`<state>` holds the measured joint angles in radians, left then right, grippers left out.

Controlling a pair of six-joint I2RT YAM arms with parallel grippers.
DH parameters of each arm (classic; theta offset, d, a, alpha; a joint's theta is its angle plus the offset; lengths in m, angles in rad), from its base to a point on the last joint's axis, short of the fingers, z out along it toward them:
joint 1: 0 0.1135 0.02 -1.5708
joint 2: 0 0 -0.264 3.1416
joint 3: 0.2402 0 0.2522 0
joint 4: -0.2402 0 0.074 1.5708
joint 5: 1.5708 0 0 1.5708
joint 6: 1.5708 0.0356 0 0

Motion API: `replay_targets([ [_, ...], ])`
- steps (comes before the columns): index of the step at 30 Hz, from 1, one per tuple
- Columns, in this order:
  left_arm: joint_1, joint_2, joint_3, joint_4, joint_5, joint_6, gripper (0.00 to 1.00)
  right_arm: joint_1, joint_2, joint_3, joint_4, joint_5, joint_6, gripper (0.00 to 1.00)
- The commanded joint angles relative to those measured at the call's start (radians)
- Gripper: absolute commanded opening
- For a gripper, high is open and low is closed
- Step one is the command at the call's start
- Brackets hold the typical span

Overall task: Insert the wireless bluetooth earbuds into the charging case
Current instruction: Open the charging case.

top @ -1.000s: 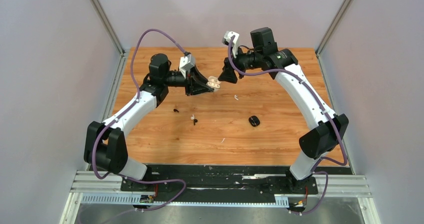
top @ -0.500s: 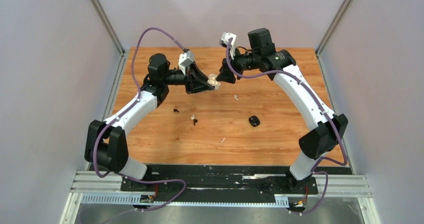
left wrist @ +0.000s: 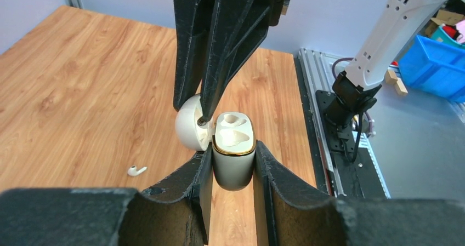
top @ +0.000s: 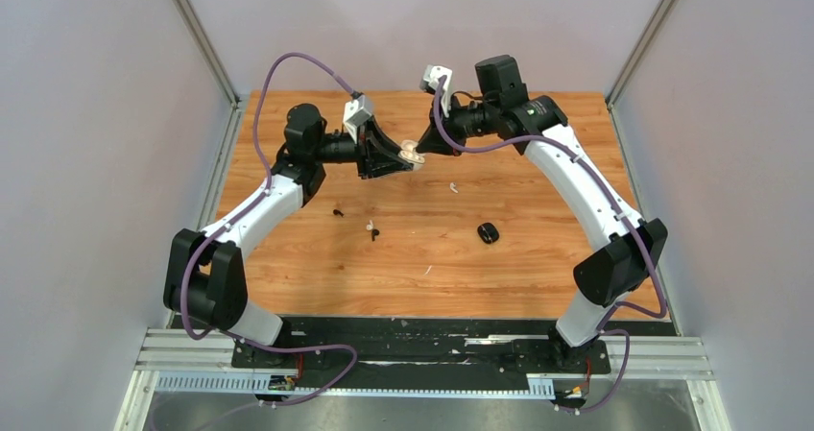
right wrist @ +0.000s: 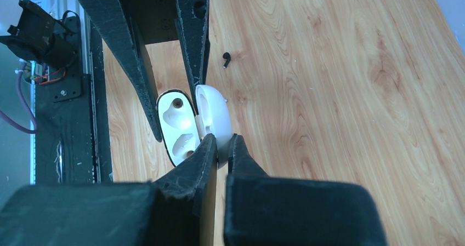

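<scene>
My left gripper (top: 410, 161) (left wrist: 232, 150) holds the white charging case (top: 411, 153) (left wrist: 234, 161) above the far middle of the table, shut on its body. The case is open, and both of its sockets (right wrist: 178, 126) look hollow. My right gripper (top: 422, 147) (right wrist: 223, 142) comes from the opposite side and is shut on the edge of the round lid (left wrist: 188, 124) (right wrist: 214, 114). Earbuds lie on the wood: a white one (top: 452, 187) (left wrist: 136, 170), a black one (top: 338, 211), and a white one (top: 369, 226) beside a black one (top: 375, 232) (right wrist: 225, 58).
A small black case (top: 489, 232) lies on the table right of centre. A tiny white scrap (top: 428, 270) sits nearer the front. Metal frame rails (top: 206, 47) and grey walls bound the table at the back and sides.
My right gripper has closed from open onto the case's lid. The left gripper with the case has shifted slightly towards the back.
</scene>
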<state>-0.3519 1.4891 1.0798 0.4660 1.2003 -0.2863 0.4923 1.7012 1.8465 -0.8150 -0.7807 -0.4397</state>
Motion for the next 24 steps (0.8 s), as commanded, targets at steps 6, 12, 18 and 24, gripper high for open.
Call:
replay_targets([
  [6, -0.002, -0.026, 0.102, -0.318, -0.142, 0.154, 0.62, 0.028, -0.022, -0.015, 0.002, 0.094, -0.159, 0.0],
  [12, 0.004, -0.117, 0.144, -0.515, -0.177, 0.277, 0.77, 0.05, -0.022, -0.027, 0.006, 0.139, -0.263, 0.0],
  [18, 0.053, -0.084, 0.2, -0.517, -0.133, 0.12, 0.56, 0.097, -0.044, -0.04, 0.011, 0.188, -0.386, 0.0],
  [24, 0.057, -0.04, 0.234, -0.484, -0.122, 0.112, 0.59, 0.152, -0.062, -0.061, 0.034, 0.242, -0.457, 0.0],
])
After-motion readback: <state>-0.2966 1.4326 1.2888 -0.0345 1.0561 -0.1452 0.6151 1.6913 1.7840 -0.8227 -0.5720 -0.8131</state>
